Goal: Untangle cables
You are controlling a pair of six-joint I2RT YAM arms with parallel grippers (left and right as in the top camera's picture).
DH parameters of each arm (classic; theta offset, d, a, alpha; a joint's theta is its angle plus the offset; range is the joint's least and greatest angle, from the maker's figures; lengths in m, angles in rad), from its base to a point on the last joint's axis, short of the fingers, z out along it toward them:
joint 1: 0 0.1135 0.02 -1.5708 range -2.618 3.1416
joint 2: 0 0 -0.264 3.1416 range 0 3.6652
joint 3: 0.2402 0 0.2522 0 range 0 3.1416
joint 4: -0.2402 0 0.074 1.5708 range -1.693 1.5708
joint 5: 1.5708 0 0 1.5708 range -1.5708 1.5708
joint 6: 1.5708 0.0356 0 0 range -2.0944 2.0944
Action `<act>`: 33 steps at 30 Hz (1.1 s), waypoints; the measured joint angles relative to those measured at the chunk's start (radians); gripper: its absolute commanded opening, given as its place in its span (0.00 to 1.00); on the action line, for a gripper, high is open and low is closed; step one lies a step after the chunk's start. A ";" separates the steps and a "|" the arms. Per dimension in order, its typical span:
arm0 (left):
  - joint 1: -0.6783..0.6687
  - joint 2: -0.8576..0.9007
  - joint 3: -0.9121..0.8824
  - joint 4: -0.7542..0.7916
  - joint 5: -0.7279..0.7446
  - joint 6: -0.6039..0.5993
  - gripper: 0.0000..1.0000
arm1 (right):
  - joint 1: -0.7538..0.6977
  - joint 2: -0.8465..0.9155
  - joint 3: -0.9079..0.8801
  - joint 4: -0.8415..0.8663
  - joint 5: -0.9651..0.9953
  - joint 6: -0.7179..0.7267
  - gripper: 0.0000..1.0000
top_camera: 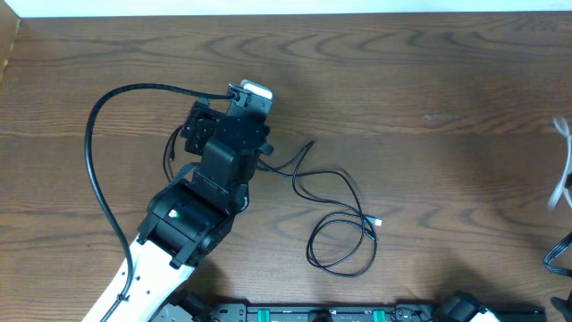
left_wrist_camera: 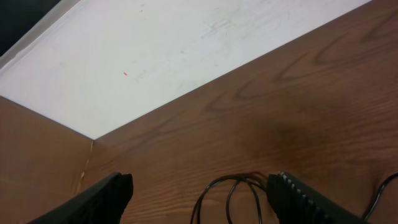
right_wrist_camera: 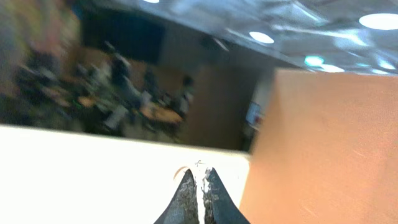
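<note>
The black cable lies slack on the tabletop in loose overlapping loops, running out toward 4 o'clock from the left arm's wrist, with a small pale plug end at its far side. One strand disappears under that wrist, which is probably why the arm is parked there. The left gripper sits high over the wood with its jaws spread wide, and a curl of the black cord shows between them, far below, but is not pinched. I read that as holding still, not reaching for the loop. Seen from overhead, the left arm reaches from the near edge at 7 o'clock up toward 12, wrist tipped forward, its camera looking across the wood to the tabletop's far edge. The white cable shows only at the 3 o'clock edge of the overhead view, as a blurred pale streak well apart from the black one — so the two cords look largely separated already. The right gripper is angled upward, facing the room rather than the wood. Its jaws are pinched almost together, with a thin pale strand at the tips that I take to be the white cable, held clear so it cannot fall back across the black loops.
</note>
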 measured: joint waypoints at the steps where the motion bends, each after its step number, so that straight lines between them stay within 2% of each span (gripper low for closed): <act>1: 0.000 0.000 0.000 0.000 0.000 0.000 0.74 | -0.003 0.000 0.000 -0.014 0.033 -0.008 0.01; 7: 0.000 0.000 0.000 -0.009 0.000 0.000 0.74 | -0.075 0.000 0.000 -0.069 0.175 -0.022 0.01; 13: 0.000 0.000 0.000 -0.043 0.000 -0.001 0.74 | -0.208 0.000 -0.001 -0.113 0.169 0.019 0.01; 18: 0.000 0.000 0.000 -0.048 0.007 -0.006 0.74 | -0.342 0.039 0.000 -0.213 0.077 0.106 0.01; 23: 0.000 0.000 0.000 -0.050 0.011 -0.008 0.74 | -0.523 0.204 0.000 -0.256 -0.038 0.190 0.01; 28: 0.000 0.000 0.000 -0.060 0.014 -0.014 0.75 | -0.713 0.400 -0.008 -0.262 -0.217 0.268 0.01; 33: 0.000 0.000 0.000 -0.068 0.014 -0.014 0.75 | -0.907 0.515 -0.013 -0.207 -0.397 0.314 0.01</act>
